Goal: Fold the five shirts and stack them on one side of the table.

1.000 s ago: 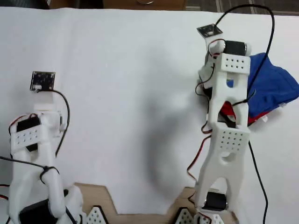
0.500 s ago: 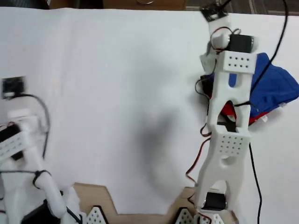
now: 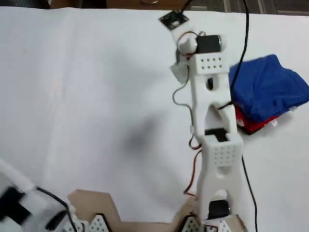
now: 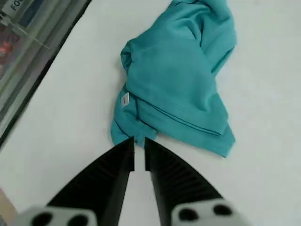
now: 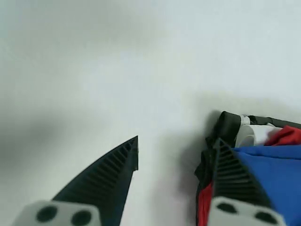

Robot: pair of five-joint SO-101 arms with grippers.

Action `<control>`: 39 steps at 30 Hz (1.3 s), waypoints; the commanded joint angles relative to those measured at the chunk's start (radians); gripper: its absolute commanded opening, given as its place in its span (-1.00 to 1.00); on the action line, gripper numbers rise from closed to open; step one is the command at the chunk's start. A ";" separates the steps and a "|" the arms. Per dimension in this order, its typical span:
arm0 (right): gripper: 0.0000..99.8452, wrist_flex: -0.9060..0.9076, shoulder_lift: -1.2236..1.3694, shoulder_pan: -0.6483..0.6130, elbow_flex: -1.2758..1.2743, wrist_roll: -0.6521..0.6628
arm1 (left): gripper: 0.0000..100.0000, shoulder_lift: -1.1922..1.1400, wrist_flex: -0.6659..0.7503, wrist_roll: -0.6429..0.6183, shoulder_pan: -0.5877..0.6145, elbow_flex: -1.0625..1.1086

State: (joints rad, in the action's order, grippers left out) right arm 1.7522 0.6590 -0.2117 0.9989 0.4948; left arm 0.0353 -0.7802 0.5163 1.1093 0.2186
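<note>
A crumpled teal shirt [image 4: 178, 80] lies on the white table. My left gripper [image 4: 139, 147] is shut, its tips right at the shirt's near hem beside a small white tag [image 4: 124, 100]. At the table's right side sits a stack of folded shirts: a blue shirt [image 3: 268, 87] on top, a red shirt [image 3: 251, 124] under it, and black and white layers [image 5: 237, 129] at the bottom. My right gripper [image 5: 178, 147] is open above bare table just beside the stack, one finger [image 5: 230, 174] over the stack's edge.
My right arm [image 3: 212, 101] stretches up the middle-right of the table with its cables trailing. The left arm's base [image 3: 19, 205] is at the near left corner. The table edge [image 4: 44, 77] runs close to the teal shirt.
My right arm has swung left, away from the blue-topped stack. The left arm has swung out toward the left and mostly left the high view.
</note>
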 commanded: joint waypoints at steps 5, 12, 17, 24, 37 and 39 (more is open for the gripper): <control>-0.47 0.015 -0.185 -0.008 -0.091 0.002 | -0.53 -0.574 -0.325 0.043 0.029 -0.797; -0.47 0.015 -0.278 -0.012 -0.242 0.003 | -0.53 -0.971 -0.539 0.051 0.031 -1.397; -0.47 0.015 -0.328 -0.013 -0.292 0.048 | -0.53 -1.168 -0.545 0.106 0.029 -1.573; -0.47 0.015 -0.383 -0.013 -0.361 0.052 | -0.53 -1.306 -0.443 0.107 0.021 -1.621; -0.47 0.015 -0.387 -0.015 -0.364 0.051 | -0.53 -1.424 -0.410 0.100 -0.028 -1.629; -0.47 0.015 -0.387 -0.022 -0.362 0.051 | -0.53 -1.425 -0.448 0.100 -0.023 -1.629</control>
State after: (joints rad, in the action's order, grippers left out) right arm 1.7522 0.3429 -0.2194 0.6322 0.5393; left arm -1.3671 -1.2068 0.6130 1.1155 -1.4093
